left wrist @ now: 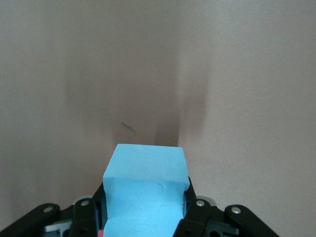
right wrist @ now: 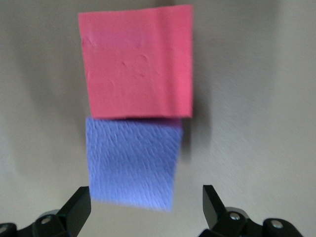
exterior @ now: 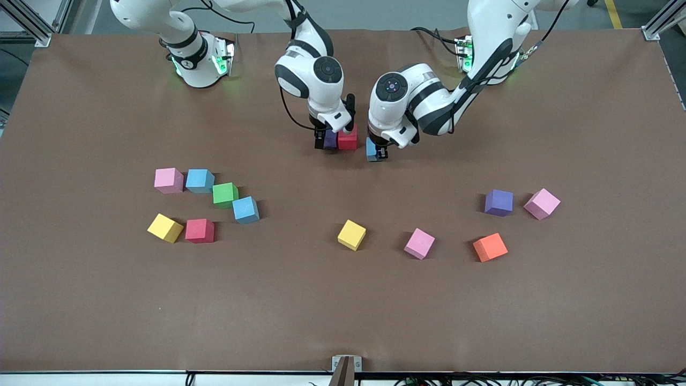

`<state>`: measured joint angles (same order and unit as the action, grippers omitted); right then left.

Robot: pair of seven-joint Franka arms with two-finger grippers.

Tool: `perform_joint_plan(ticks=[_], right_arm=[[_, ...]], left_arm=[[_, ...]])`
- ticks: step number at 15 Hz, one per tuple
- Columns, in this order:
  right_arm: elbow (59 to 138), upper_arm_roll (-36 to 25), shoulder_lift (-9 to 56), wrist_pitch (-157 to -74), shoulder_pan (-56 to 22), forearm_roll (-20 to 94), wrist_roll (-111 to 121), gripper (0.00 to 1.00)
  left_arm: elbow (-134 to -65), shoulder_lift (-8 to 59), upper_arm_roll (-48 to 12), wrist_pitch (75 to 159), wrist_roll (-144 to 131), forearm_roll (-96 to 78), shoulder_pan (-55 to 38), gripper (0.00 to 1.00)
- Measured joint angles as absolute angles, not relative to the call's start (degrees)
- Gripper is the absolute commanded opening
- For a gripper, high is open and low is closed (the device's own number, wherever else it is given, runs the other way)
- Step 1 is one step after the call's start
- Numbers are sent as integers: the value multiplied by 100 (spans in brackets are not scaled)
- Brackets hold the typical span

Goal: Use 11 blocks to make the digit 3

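Jaws of the left gripper (left wrist: 146, 210) are gripping a blue block (exterior: 371, 149) just beside the red block (exterior: 348, 138); the right gripper (right wrist: 146, 205) is standing wide open around the purple block (right wrist: 132, 163), which is touching the red one. Lowering the blue block crookedly could be knocking the red block out of line on the tabletop (exterior: 343, 300).

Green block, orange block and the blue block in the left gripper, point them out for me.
green block (exterior: 225, 193), front view, top face
orange block (exterior: 490, 246), front view, top face
blue block (left wrist: 146, 190), left wrist view, face toward the camera, between the left gripper's fingers
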<state>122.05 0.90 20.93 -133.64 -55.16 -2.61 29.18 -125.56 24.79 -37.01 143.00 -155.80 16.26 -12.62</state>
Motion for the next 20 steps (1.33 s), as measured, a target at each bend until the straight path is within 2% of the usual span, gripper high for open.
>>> perform_joint_plan(ticks=[4, 9, 14, 20], right_arm=[[12193, 68, 1514, -12748, -5027, -261, 3092, 100], [12125, -3, 1011, -12545, -3563, -261, 3228, 100], [11678, -12, 1212, -12548, -2594, -46, 3219, 100], [11511, -11, 2003, -12821, -2191, 576, 1825, 100]], left_arm=[[-12718, 2479, -3714, 14570, -15604, 1626, -1315, 19], [-12908, 2480, -3715, 14910, -15662, 1625, -1381, 19], [-12989, 2479, -3716, 14962, -15662, 1625, -1450, 19], [-13041, 2480, -3716, 15080, -15727, 1625, -1488, 19]])
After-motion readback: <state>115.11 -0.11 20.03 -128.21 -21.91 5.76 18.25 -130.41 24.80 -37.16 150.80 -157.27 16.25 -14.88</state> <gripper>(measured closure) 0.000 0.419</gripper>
